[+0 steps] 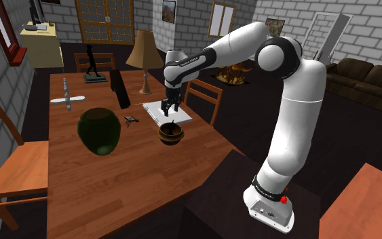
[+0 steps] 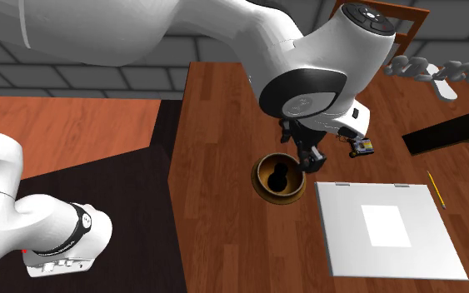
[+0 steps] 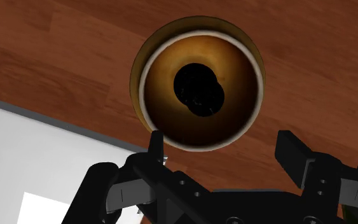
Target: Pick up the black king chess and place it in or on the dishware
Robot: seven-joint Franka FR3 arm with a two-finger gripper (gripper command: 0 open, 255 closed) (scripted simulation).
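Table: the long brown wooden table point(image 1: 135, 176) is carrying all the working items.
Arm: the white jointed robot arm point(image 1: 298, 115) is reaching out over the table, wrist pointing down.
Board: a flat white rectangular board point(image 2: 349, 241) is lying just beside the bowl, on the second exterior view's right.
Bowl: the small round brown bowl with a pale rim point(image 3: 244, 95) is sitting upright on the wood, near the table's edge.
Claw: the all-black two-finger gripper point(image 3: 222, 146) is hanging above the bowl, fingers spread wide and gripping nothing.
King: the black king chess piece point(image 3: 198, 89) is resting inside the bowl at its middle; I cannot tell whether it is standing or leaning.
Progress: judging by this, the placing is looking done and only the retreat is remaining.
Risk: a sideways or low pull-away could be catching a fingertip on the rim, tipping the light bowl or nudging it toward the table edge and spilling the king.
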